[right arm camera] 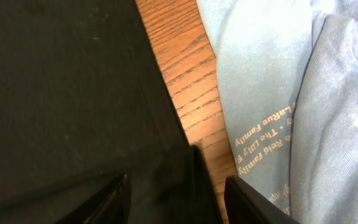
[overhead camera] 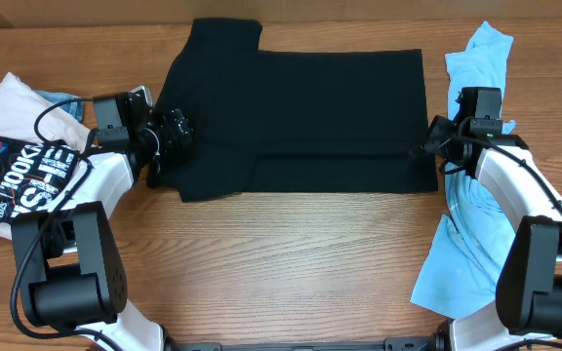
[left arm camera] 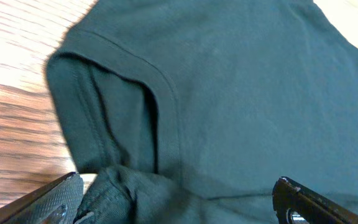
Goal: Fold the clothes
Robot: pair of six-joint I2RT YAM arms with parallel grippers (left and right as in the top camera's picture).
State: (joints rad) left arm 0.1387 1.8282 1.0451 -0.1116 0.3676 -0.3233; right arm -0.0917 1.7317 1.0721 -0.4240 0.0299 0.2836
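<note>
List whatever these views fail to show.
Overhead: the light blue T-shirt, middle covered by the right arm.
Overhead: the white printed tee, cut by the left edge and partly under the left arm.
Left wrist: the black T-shirt, mostly outside the frame.
Right wrist: the gold lettering, tiny, running off the bottom.

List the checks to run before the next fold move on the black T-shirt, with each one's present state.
1. Left gripper open: ok, jaws wide apart.
2. Right gripper open: ok, jaws apart.
3. Black T-shirt free of right gripper: cannot tell; its edge lies between the jaws.
4. Black T-shirt flat: not ok; sleeve bunched by left gripper.
5. Light blue T-shirt apart from black one: ok; bare table between them.
</note>
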